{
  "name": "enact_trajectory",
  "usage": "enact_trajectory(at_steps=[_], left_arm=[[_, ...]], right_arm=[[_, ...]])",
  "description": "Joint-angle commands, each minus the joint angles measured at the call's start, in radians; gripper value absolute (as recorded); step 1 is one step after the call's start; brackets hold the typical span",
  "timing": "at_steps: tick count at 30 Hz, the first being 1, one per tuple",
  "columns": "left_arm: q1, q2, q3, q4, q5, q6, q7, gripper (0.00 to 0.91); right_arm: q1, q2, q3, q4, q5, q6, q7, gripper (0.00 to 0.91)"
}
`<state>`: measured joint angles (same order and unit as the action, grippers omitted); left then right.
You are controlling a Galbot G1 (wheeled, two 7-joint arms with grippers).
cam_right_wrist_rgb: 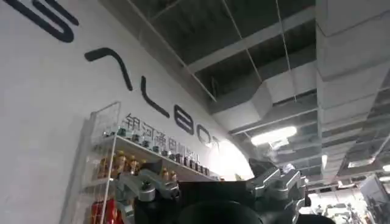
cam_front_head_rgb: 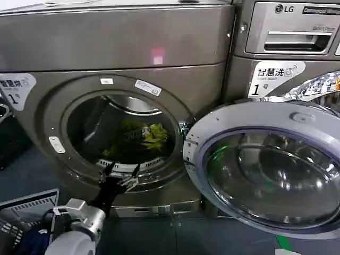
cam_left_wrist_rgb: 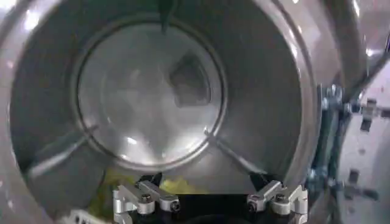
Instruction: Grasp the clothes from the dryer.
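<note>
One crumpled yellow-green clothes (cam_front_head_rgb: 144,135) bundle lies on the floor of the steel drum inside the bronze-grey dryer (cam_front_head_rgb: 117,48), which carries a white "1" sticker; its round glass door (cam_front_head_rgb: 265,170) hangs open. The left gripper (cam_front_head_rgb: 121,172), fingers apart, sits at the porthole rim, near the fabric, not touching. The right gripper (cam_right_wrist_rgb: 213,182) points at a ceiling, jaws apart

Dryer (cam_front_head_rgb: 122,42): brushed bronze-grey metal casing, satin sheen. Drum interior (cam_left_wrist_rgb: 256,91): smooth bare metal, dully reflective. Door (cam_front_head_rgb: 265,164): glossy glass bowl in a smooth grey plastic rim. Clothes (cam_front_head_rgb: 142,135): soft yellow-green cloth, matt, crumpled. Left hand (cam_front_head_rgb: 121,171): black fingers; bright machined metal knuckles (cam_left_wrist_rgb: 143,199) behind them.
</note>
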<state>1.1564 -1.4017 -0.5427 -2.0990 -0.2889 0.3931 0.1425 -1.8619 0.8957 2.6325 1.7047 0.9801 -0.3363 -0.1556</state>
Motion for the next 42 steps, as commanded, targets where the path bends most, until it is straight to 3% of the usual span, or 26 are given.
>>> enact_trajectory(at_steps=[1,10,16,22,26,32,36,42], left_arm=[[-0.331,-0.012,0.050,0.383,0.016,-0.024,-0.012,0.907],[-0.632,-0.013,0.142,0.815,0.107,-0.034,0.002,0.907],[-0.867,0.081,0.268,1.073,0.166,-0.029,0.263,0.907],[-1.083,0.147,0.445,1.374,0.309,-0.128,0.569,0.907],[-1.201,0.131,0.576,1.603,0.435,-0.226,0.691,0.907],[-1.270,0.076,0.714,1.722,0.782,-0.304,0.757,0.907],[-1.337,0.043,0.731,1.796,0.936,-0.366,0.779,0.907],[-1.346,0.000,0.734,1.849,1.086,-0.349,0.739,0.907]], right_arm=[[-0.006,0.006,0.012,0.003,-0.001,-0.004,0.001,0.907],[-0.003,0.009,0.017,0.002,-0.001,-0.005,0.001,0.907],[0.005,0.014,0.015,-0.003,-0.001,-0.003,-0.003,0.907],[0.017,0.011,0.000,-0.005,0.000,0.000,-0.005,0.907],[0.022,0.012,-0.006,-0.005,0.000,0.001,-0.006,0.907],[0.015,0.013,-0.001,-0.009,0.000,0.002,-0.008,0.907],[0.015,0.014,0.000,-0.008,-0.001,0.002,-0.009,0.907],[0.021,0.022,-0.006,0.000,-0.002,0.003,-0.009,0.907]])
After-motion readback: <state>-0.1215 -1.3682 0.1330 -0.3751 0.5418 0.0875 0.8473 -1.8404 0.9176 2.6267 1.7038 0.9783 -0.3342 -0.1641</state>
